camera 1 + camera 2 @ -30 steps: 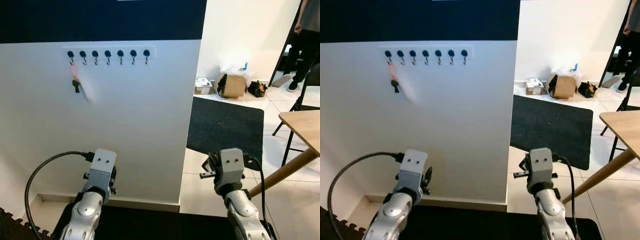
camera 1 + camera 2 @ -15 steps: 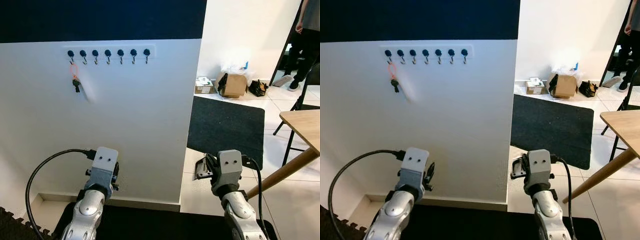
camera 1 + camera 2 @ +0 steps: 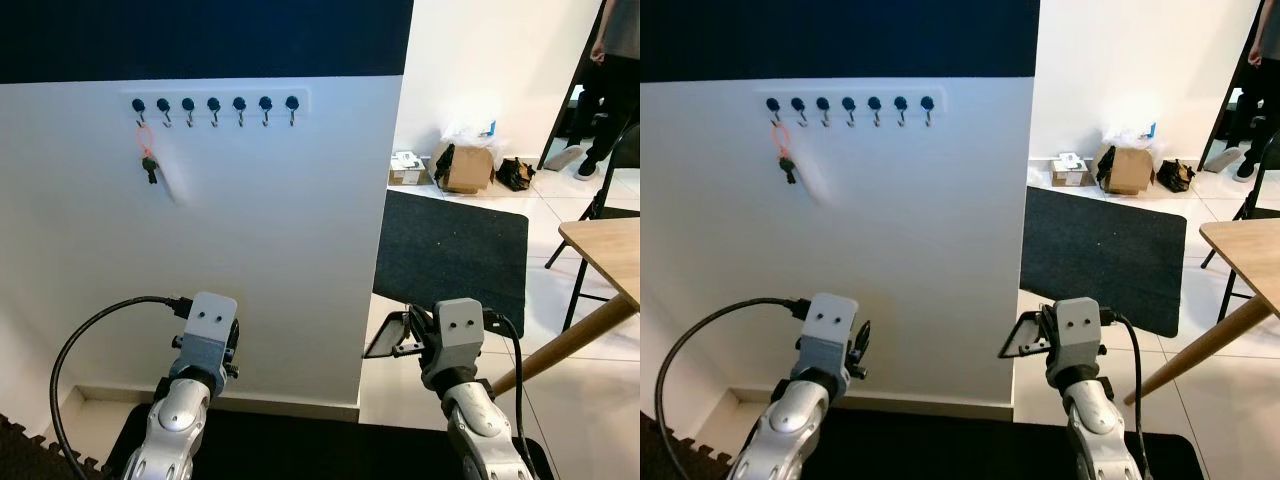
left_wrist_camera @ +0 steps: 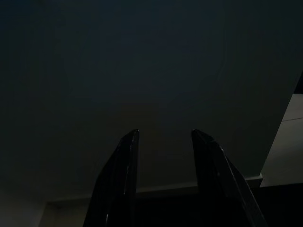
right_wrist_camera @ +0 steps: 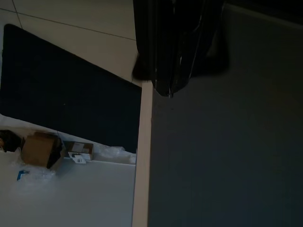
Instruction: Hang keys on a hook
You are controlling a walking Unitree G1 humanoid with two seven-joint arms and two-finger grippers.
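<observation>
A white rail of several black hooks (image 3: pixel 215 103) is fixed high on the white wall. A bunch of keys (image 3: pixel 150 168) hangs by an orange loop (image 3: pixel 146 140) from the leftmost hook. My left gripper (image 4: pixel 164 135) is held low in front of the wall, well below the keys, open with nothing between its fingers. My right gripper (image 3: pixel 370 351) is low by the wall's right corner edge, pointing forward. Its fingers (image 5: pixel 168 71) are pressed together and hold a dark object.
A dark floor mat (image 3: pixel 455 250) lies past the wall's corner. A cardboard box (image 3: pixel 466 170) and bags sit by the far wall. A wooden table (image 3: pixel 605 255) and a black chair stand at right, with a person's legs (image 3: pixel 605 90) beyond. A black foam mat (image 3: pixel 30 450) is underfoot.
My right gripper has swung the dark object leftward toward the wall's corner. The left arm has shifted a little, and the hanging keys have stayed where they were.
</observation>
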